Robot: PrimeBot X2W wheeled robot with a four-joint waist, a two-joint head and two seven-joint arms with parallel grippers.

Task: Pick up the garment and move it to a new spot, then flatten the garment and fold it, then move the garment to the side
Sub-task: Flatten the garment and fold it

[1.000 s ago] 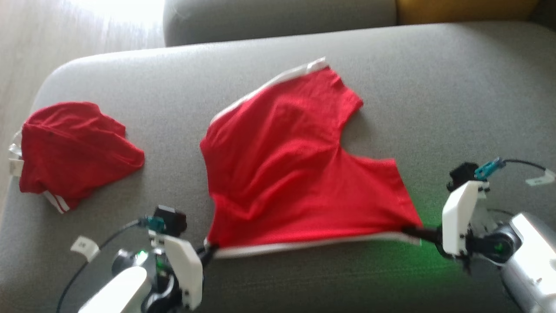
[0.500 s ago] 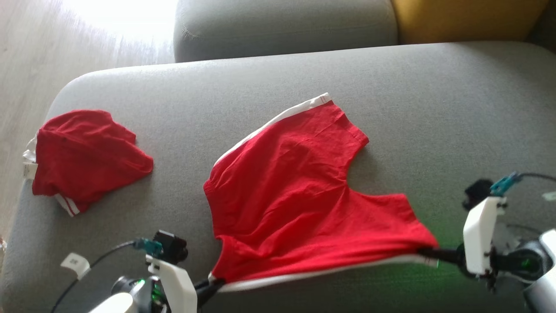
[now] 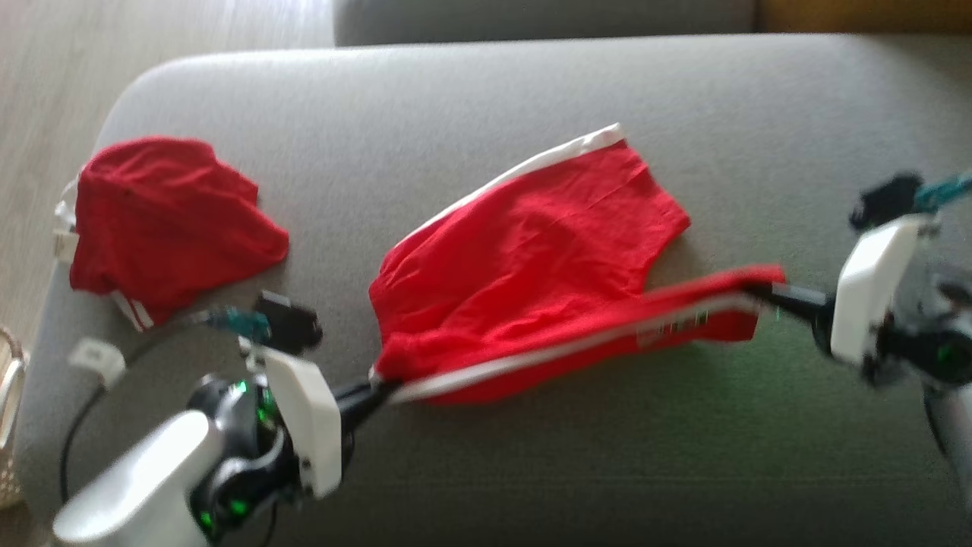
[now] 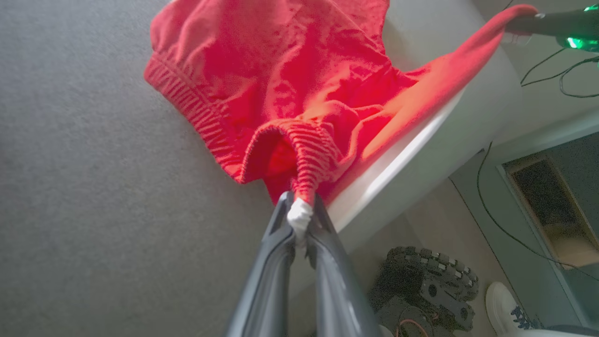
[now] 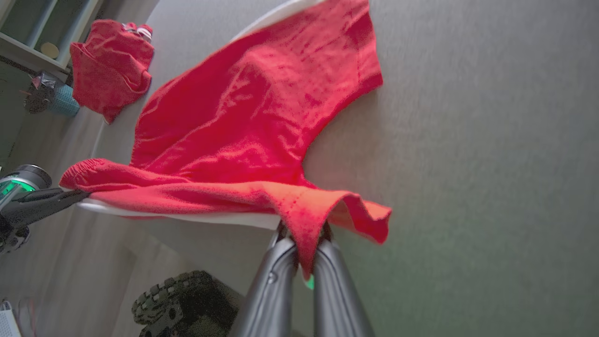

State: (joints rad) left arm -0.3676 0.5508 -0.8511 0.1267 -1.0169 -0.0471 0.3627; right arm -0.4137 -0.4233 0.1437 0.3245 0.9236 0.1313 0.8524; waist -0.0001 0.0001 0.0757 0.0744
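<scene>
At my left fingertips: my left gripper (image 4: 299,208) is pressed together on one corner of the garment (image 3: 531,251), with the white tip of its trim bunched between my two dark fingers.
At my right fingertips: my right gripper (image 5: 303,241) pinches the opposite corner, and red cloth drapes over both fingers.
Between the two grips: the white band (image 3: 531,353) runs taut from one pinch to the other. I hold it at both ends so the edge is straight rather than sagging.
Height: the held edge is raised off the grey cushion (image 3: 531,471), with shadow beneath it, so the cloth can travel without dragging.
Garment body: the rest of the red cloth lies on the cushion beyond the held edge, about mid-seat. It is wrinkled near my left side.
Step, as I judge it: folding. The near edge looks poised to go over the flat part toward the far side.
Next move needs: both arms advancing evenly, because the fold line skews if one leads.
Risk: each pinch has only a small bit of corner, so a hard pull apart could slip one free.
Off to my left: a second red garment (image 3: 167,220) sits crumpled near the cushion's corner, well apart from my work and out of the fold's way.
</scene>
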